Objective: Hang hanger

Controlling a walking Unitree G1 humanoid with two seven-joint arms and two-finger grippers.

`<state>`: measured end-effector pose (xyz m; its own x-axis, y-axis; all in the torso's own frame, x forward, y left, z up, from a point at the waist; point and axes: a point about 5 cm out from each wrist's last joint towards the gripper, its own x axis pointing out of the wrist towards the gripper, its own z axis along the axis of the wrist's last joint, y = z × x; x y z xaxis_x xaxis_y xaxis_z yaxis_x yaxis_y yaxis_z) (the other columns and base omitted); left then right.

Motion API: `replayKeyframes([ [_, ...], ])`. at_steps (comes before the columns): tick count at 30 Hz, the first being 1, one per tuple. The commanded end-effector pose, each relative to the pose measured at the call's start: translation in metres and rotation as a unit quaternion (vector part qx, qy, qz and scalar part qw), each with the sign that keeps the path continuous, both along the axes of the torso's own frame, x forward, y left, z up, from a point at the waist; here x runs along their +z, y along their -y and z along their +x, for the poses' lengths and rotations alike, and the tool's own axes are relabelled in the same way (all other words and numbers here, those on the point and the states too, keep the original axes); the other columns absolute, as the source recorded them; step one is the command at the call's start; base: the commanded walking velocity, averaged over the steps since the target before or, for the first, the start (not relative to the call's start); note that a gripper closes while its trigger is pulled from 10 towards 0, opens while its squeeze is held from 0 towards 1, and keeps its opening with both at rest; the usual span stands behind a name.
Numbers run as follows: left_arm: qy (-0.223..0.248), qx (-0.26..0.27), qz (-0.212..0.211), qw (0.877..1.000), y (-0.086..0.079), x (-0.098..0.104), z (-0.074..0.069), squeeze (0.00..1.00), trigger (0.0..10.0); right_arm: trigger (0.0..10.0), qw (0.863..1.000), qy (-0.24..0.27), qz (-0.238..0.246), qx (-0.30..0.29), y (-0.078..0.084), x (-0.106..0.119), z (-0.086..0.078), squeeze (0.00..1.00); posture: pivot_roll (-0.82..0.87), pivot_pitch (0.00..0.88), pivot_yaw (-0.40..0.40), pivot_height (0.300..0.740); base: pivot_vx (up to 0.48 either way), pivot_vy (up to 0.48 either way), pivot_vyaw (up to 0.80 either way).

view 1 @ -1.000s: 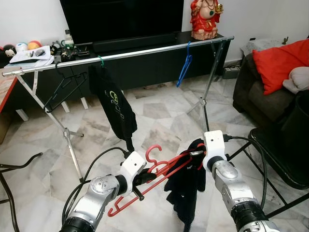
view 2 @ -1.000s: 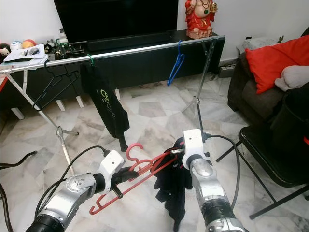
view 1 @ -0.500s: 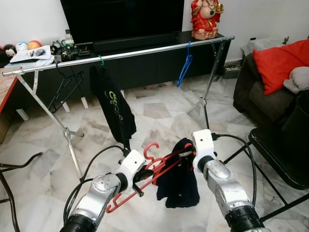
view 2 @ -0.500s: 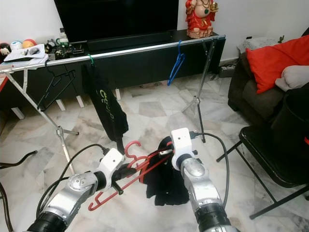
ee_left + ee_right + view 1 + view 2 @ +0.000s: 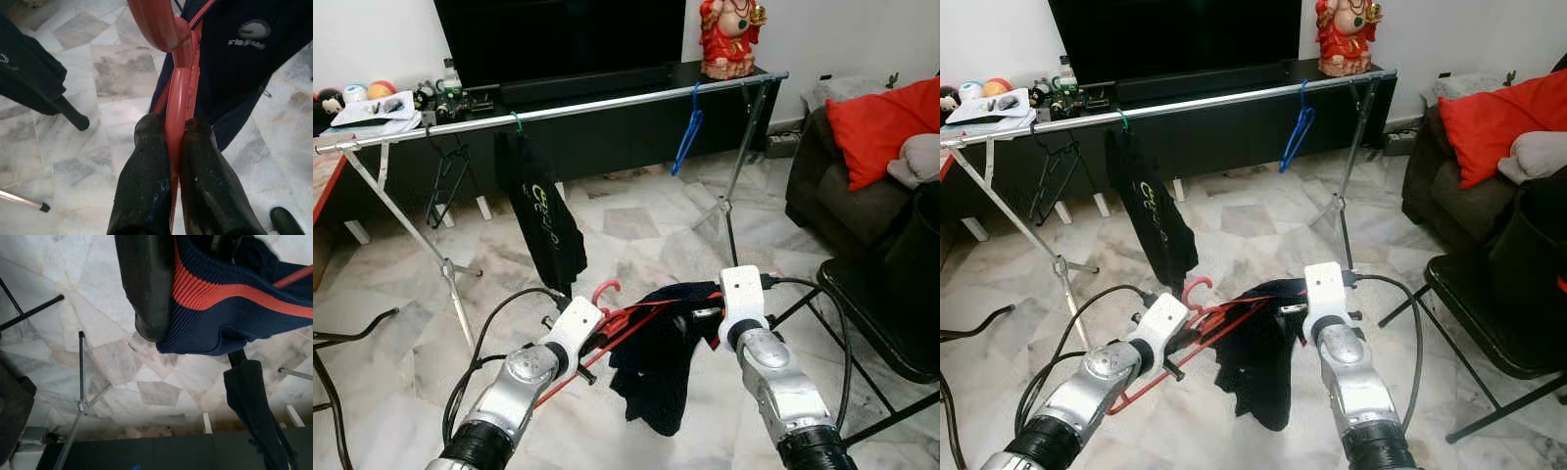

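Red hanger (image 5: 625, 318): held low above the marble floor (image 5: 636, 230), in front of the clothes rail (image 5: 558, 111), carrying a dark navy garment (image 5: 656, 362) with an orange stripe. Left hand (image 5: 177, 139): fingers (image 5: 146, 171) closed tight on the hanger's neck below the hook. Right hand (image 5: 710, 315): pinching the garment's striped hem at the hanger's far end. On the rail: black garment (image 5: 543, 220), blue hanger (image 5: 687, 132).

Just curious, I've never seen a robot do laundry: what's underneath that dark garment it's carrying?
The dark garment drapes over a red hanger pinched in the left claw. The hanger's far end is covered by the cloth. Below is marble floor.
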<state>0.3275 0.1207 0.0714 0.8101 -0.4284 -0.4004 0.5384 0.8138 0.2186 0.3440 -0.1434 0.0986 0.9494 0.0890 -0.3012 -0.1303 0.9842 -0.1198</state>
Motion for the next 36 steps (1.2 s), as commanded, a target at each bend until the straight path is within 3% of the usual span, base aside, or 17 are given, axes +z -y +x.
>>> replayKeyframes([
  [1, 0.01, 0.007, 0.008, 1.0, -0.005, 0.004, 0.003, 0.0, 10.0, 10.0, 1.0, 0.004, 0.001, -0.003, -0.001, 0.002, 0.001, 0.0, 0.05, 0.062, 0.045, 0.74, 0.0, 0.0, 0.0],
  [4, 0.003, -0.018, -0.003, 1.0, 0.003, 0.003, 0.0, 0.0, 10.0, 10.0, 1.0, 0.012, 0.01, 0.019, -0.01, 0.004, 0.001, 0.0, 0.05, 0.06, 0.047, 0.74, 0.0, 0.0, 0.0],
  [10, 0.006, -0.04, -0.018, 0.999, 0.01, 0.005, -0.001, 0.0, 10.0, 10.0, 0.999, 0.018, 0.011, 0.026, -0.012, 0.006, 0.002, 0.0, 0.05, 0.059, 0.049, 0.74, 0.0, 0.0, 0.0],
  [26, -0.007, -0.095, -0.05, 0.994, 0.008, 0.006, -0.011, 0.0, 10.0, 10.0, 0.999, 0.034, -0.028, 0.011, 0.007, 0.018, 0.017, 0.0, 0.06, 0.064, 0.045, 0.74, 0.0, 0.0, 0.0],
  [32, 0.002, -0.089, -0.055, 0.995, 0.009, 0.009, -0.01, 0.0, 10.0, 10.0, 0.999, 0.025, -0.022, 0.031, -0.001, 0.015, 0.016, 0.0, 0.06, 0.068, 0.041, 0.74, 0.0, 0.0, 0.0],
  [36, 0.003, -0.092, -0.072, 0.993, 0.015, 0.011, -0.01, 0.0, 10.0, 10.0, 0.997, 0.013, -0.014, 0.076, -0.016, 0.008, 0.01, 0.0, 0.06, 0.068, 0.041, 0.74, 0.0, 0.0, 0.0],
])
